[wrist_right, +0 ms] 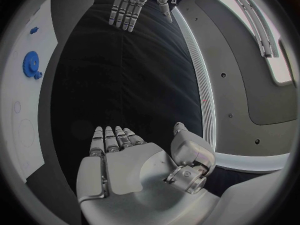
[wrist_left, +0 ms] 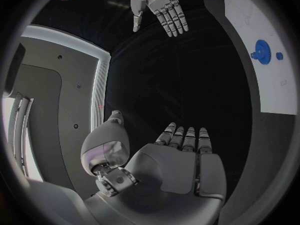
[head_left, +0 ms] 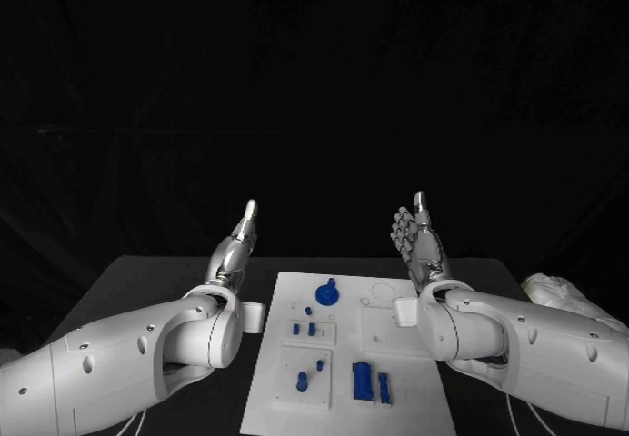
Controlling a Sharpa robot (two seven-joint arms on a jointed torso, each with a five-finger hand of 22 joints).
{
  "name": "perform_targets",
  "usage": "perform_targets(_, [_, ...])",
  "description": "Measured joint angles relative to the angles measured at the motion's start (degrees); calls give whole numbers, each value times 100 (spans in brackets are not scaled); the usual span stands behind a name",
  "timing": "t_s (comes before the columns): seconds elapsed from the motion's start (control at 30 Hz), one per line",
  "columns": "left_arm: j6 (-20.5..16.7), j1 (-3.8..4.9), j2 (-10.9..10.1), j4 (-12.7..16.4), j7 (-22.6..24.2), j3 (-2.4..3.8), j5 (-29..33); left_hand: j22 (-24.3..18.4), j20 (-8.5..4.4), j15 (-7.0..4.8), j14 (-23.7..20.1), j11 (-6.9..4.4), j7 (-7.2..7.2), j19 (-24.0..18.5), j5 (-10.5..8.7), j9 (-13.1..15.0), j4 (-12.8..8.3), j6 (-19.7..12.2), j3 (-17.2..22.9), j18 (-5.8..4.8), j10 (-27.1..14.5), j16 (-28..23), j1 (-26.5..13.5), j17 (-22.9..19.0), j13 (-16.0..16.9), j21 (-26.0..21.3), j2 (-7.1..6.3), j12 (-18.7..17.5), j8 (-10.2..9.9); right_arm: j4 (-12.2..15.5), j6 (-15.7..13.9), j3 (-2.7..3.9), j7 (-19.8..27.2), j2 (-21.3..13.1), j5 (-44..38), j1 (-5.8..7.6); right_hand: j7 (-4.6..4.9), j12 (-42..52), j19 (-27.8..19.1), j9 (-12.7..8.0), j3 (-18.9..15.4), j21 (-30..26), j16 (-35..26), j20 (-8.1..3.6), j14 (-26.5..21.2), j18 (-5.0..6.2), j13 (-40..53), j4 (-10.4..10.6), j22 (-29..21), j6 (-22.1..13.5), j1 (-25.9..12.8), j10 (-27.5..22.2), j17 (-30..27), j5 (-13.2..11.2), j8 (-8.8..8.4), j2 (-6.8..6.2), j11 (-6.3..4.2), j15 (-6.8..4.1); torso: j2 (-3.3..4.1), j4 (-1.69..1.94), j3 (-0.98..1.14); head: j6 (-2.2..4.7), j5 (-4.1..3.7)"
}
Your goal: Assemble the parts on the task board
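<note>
silver left robot hand [head_left: 240, 243] and right robot hand [head_left: 418, 238] both raised upright, fingers straight, empty, flanking white task board [head_left: 352, 363]

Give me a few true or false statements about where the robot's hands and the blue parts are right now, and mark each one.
1. The left hand holds a blue part. False: it is raised with straight fingers and holds nothing.
2. The right hand is open, lifted above the far end of the table. True.
3. A blue gear sits on the task board, near its far end. True.
4. The task board lies under the left arm at the table's left edge. False: it lies in the middle of the table, between the two arms.
5. Two upright blue blocks stand near the board's near end. True.
</note>
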Motion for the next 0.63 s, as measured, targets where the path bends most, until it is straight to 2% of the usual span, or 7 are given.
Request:
perform_targets(0.03, [-39,-4,1,0,-10,5,62,0,-39,0,0,30,9,0,0,0,-82,-73,40,-1,0,0,-103,0,0,0,63,0,0,-2,-31,0,-3,0,26,-1,0,0,0,0,0,0,0,0,0,0,0,0,1,0,0,0,0,0,0,0,0,0,0,-5,1,15,0])
perform_targets(0.1, [-111,-5,3,1,-28,6,172,0,-40,0,0,30,15,0,0,0,-176,-166,76,0,0,0,-216,0,-1,0,138,0,0,-3,-88,0,-10,-1,77,-1,0,0,0,1,0,0,0,0,0,0,0,0,0,0,0,0,0,0,0,0,0,0,1,-14,3,38,0])
perform_targets(0.23, [-195,-6,3,1,-53,6,295,-2,-81,0,0,72,15,1,0,1,-304,-264,144,0,-1,0,-475,0,-1,0,237,0,0,-3,-160,1,-19,-1,142,-1,0,0,0,1,0,0,0,0,0,0,1,0,-2,0,0,0,1,0,0,0,0,0,1,-23,7,52,0])
perform_targets(0.6, [-295,-7,3,3,-82,7,429,-6,-120,0,0,112,20,1,1,2,-405,-362,182,0,0,0,-976,1,-2,0,331,0,0,-3,-242,1,-29,-1,212,-1,0,0,0,2,0,0,0,0,0,1,-3,1,-4,0,0,0,-1,0,0,0,0,0,1,-27,9,56,1])
perform_targets(0.63, [-298,-7,3,3,-83,7,434,-6,-121,0,0,112,40,1,1,2,-422,-383,199,0,0,0,-1153,1,-2,0,331,0,0,-3,-245,1,-30,0,215,-1,0,0,0,2,0,0,0,0,0,1,-3,1,-4,0,0,0,-2,0,0,0,0,0,1,-27,9,56,1])
